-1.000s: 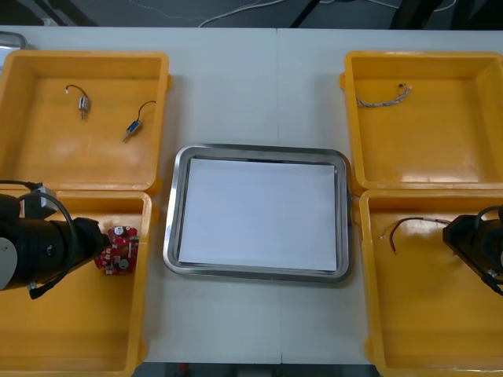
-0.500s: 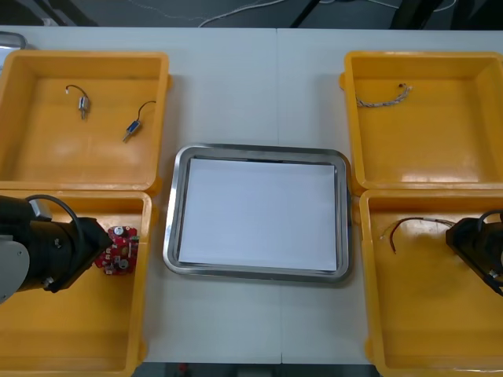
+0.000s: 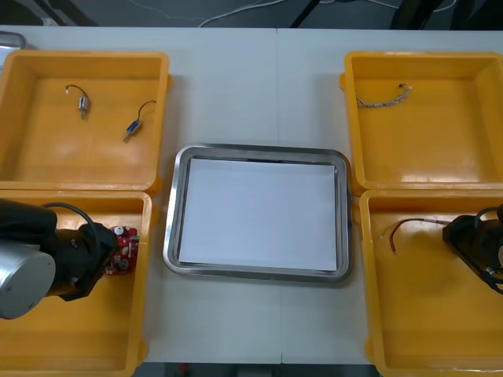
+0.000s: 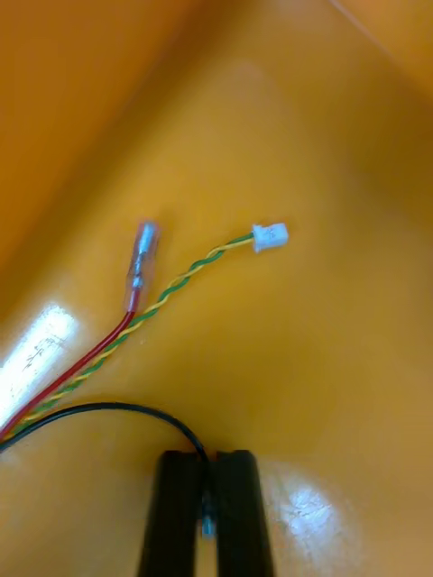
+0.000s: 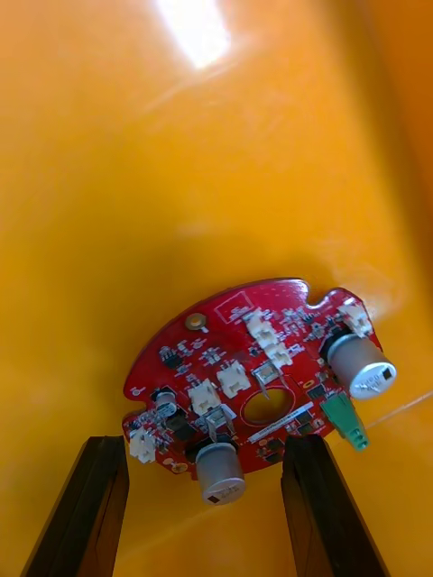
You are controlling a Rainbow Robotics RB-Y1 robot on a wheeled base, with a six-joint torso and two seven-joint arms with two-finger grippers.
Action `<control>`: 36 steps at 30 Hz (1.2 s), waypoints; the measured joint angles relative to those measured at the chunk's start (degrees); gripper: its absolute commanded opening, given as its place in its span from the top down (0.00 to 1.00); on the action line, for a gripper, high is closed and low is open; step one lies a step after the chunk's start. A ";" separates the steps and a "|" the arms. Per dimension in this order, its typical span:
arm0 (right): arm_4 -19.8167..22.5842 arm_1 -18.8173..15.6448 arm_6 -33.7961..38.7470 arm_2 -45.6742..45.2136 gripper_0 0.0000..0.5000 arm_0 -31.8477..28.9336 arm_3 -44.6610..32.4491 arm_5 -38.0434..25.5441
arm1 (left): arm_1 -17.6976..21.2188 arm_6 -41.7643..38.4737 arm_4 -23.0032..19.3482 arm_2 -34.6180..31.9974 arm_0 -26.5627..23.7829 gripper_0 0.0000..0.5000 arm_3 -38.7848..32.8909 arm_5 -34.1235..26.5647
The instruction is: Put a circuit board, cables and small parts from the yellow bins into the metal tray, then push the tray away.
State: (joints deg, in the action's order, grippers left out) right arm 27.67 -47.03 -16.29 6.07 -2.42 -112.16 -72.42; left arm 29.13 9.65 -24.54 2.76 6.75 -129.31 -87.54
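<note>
- We see a light tabletop (image 3: 251, 78) carrying four yellow bins (image 3: 23, 157), two at each side, with the metal tray (image 3: 170, 236), white inside, between them
- Beyond the far edge lies dark floor (image 3: 118, 12) with a pale cord (image 3: 236, 9) on it
- The far left bin holds two small metal parts (image 3: 82, 102); the far right one holds a twisted cable (image 3: 383, 97)
- The round red circuit board (image 5: 262, 361) lies flat in the near left bin, close to the wall nearest the tray
- The left hand (image 3: 104, 253) is released, its fingers (image 5: 104, 496) spread either side of the board's near edge
- The right hand (image 4: 207, 455) sits in the near right bin, clenched on a black cable (image 4: 108, 408), beside the red and yellow cable (image 4: 99, 352)
- Against a second ago, we find the left arm swung lower in its bin and its hand farther over the board; the board, the tray and the right hand keep their places
</note>
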 measured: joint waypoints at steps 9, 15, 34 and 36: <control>0.39 0.04 -0.01 0.04 1.00 1.34 0.21 -2.48 | -0.93 -2.96 0.61 0.50 0.00 0.00 0.00 -1.31; 0.44 0.10 -0.02 0.04 1.00 2.73 -1.07 -8.07 | -1.94 -2.97 0.59 0.50 0.00 0.00 0.00 -1.87; 2.92 0.19 -0.16 -4.41 1.00 -5.00 -18.53 -17.72 | -4.91 -3.01 1.21 0.50 -0.13 0.00 1.06 -3.03; 3.16 0.19 -0.24 -5.37 1.00 -7.10 -20.20 -17.91 | -5.03 -3.01 1.35 0.50 -0.31 0.00 1.83 -3.04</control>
State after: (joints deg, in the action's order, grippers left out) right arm 30.83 -46.84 -16.53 0.70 -9.51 -132.36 -90.33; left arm 24.10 6.64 -23.20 3.26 6.44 -127.48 -90.58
